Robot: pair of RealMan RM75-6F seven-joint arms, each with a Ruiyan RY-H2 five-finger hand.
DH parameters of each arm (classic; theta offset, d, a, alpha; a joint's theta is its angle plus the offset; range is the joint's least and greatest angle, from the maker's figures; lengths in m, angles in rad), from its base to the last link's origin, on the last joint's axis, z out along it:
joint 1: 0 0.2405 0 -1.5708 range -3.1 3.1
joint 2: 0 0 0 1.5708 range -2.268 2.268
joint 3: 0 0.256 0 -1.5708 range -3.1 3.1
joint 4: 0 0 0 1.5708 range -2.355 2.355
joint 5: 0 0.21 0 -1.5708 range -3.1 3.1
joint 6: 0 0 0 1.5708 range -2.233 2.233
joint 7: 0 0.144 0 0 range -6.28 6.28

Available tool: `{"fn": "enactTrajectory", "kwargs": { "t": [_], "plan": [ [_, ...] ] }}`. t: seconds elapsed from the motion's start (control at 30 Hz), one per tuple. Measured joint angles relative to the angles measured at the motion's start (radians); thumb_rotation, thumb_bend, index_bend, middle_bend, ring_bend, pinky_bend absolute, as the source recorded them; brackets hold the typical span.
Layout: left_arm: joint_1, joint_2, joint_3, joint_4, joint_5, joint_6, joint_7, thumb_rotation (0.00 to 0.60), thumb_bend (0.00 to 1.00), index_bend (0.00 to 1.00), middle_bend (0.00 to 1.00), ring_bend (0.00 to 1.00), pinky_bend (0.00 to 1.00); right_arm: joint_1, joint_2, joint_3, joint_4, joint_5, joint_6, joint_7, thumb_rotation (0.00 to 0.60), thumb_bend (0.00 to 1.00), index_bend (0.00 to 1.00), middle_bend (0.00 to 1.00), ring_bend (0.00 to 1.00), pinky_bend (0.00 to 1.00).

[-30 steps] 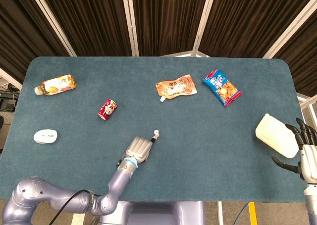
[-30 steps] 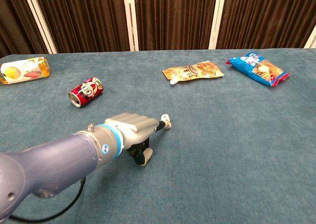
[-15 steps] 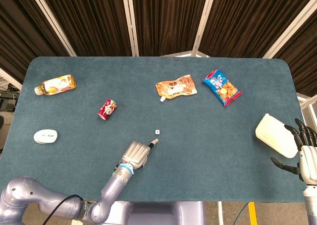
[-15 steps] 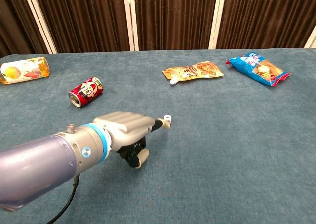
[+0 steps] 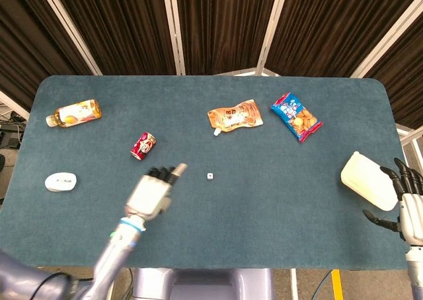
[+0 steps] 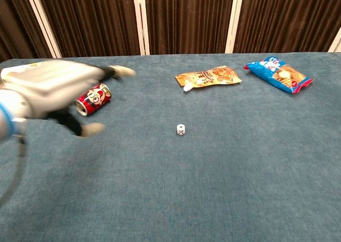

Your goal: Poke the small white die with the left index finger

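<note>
The small white die (image 5: 209, 176) lies alone on the blue table, seen too in the chest view as the die (image 6: 181, 129). My left hand (image 5: 153, 190) is raised off the table to the left of the die and apart from it, fingers spread and holding nothing. In the chest view the left hand (image 6: 50, 87) is blurred at the left edge, partly in front of the red can. My right hand (image 5: 404, 201) hangs at the table's right edge, fingers apart and empty.
A red can (image 5: 143, 145) lies left of the die, a bottle (image 5: 73, 112) at the far left, a white mouse (image 5: 61, 181) near the left edge. An orange pouch (image 5: 234, 117) and a blue snack bag (image 5: 295, 117) lie further back. A white container (image 5: 368, 180) sits by my right hand.
My left hand has pulled back from the die, lifted and swung left, and its fingers have opened. The die now lies free. The right hand has not moved.
</note>
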Motion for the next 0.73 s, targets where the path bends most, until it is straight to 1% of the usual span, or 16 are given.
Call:
{"fn": "enactTrajectory", "kwargs": {
  "t": [0.17, 0.23, 0.33, 0.4, 0.53, 0.63, 0.73],
  "plan": [
    [0.109, 0.139, 0.089, -0.025, 0.122, 0.087, -0.092, 0.6, 0.28, 0.0, 0.0, 0.0, 0.0, 0.006, -0.017, -0.01, 0.011, -0.016, -0.004, -0.038, 0.6, 0.03, 0.14, 0.0, 0.0, 0.0],
    [0.156, 0.188, 0.121, -0.013, 0.169, 0.118, -0.144, 0.6, 0.28, 0.0, 0.0, 0.0, 0.0, 0.008, -0.022, -0.015, 0.014, -0.021, -0.007, -0.054, 0.6, 0.03, 0.14, 0.0, 0.0, 0.0],
    [0.221, 0.237, 0.156, 0.02, 0.202, 0.16, -0.212, 0.6, 0.28, 0.0, 0.0, 0.0, 0.0, 0.011, -0.031, -0.022, 0.017, -0.029, -0.011, -0.08, 0.6, 0.03, 0.13, 0.0, 0.0, 0.0],
    [0.256, 0.255, 0.172, 0.047, 0.221, 0.178, -0.252, 0.6, 0.28, 0.0, 0.0, 0.0, 0.0, 0.013, -0.042, -0.024, 0.019, -0.034, -0.01, -0.099, 0.6, 0.03, 0.11, 0.0, 0.0, 0.0],
    [0.335, 0.293, 0.196, 0.133, 0.271, 0.224, -0.351, 0.6, 0.28, 0.0, 0.0, 0.0, 0.0, 0.015, -0.06, -0.027, 0.021, -0.044, -0.003, -0.121, 0.6, 0.03, 0.11, 0.0, 0.0, 0.0],
    [0.378, 0.311, 0.199, 0.19, 0.316, 0.258, -0.394, 0.6, 0.28, 0.0, 0.0, 0.0, 0.0, 0.016, -0.065, -0.031, 0.018, -0.044, -0.006, -0.139, 0.6, 0.03, 0.11, 0.0, 0.0, 0.0],
    [0.41, 0.327, 0.194, 0.219, 0.365, 0.281, -0.422, 0.6, 0.28, 0.0, 0.0, 0.0, 0.0, 0.018, -0.07, -0.035, 0.016, -0.044, -0.011, -0.153, 0.6, 0.03, 0.11, 0.0, 0.0, 0.0]
  ]
}}
